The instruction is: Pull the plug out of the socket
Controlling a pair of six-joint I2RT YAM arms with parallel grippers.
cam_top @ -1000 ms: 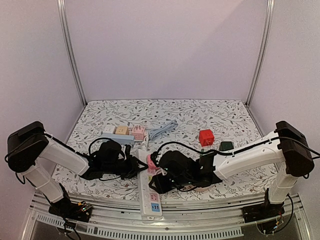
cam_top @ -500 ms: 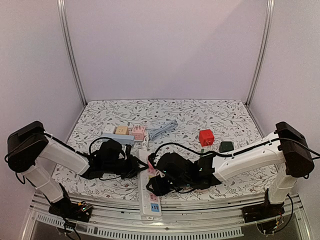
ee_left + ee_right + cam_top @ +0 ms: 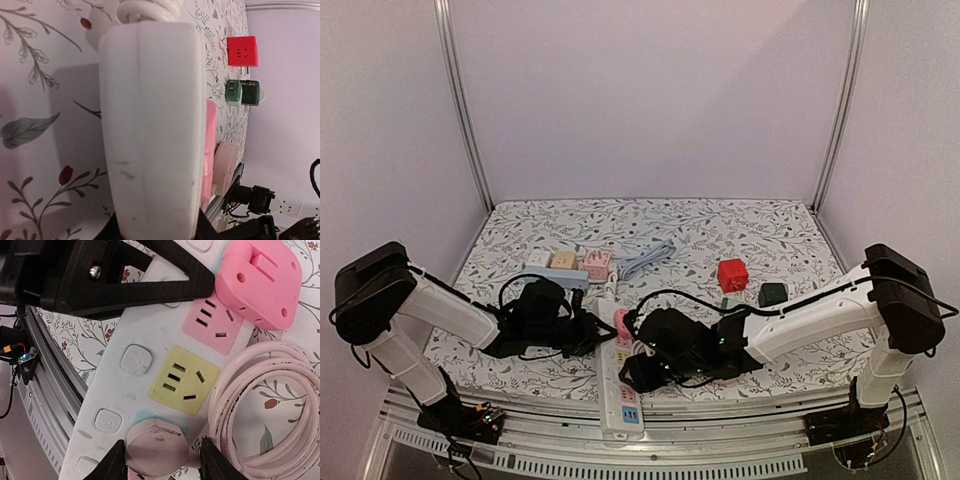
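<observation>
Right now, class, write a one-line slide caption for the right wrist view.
Right pincer straddles a pale round plug on the white power strip, pink cable coiled beside.

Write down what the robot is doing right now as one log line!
left gripper: holding power strip | right gripper: open around pale plug | pale plug: sitting on strip | pink plug: farther along strip

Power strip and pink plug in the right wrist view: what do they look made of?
The power strip: apparently hard moulded plastic, smooth white with pastel socket panels and a soft sheen. The pink plug: probably rigid plastic too, matte, with crisp moulded edges and recessed screw holes.
</observation>
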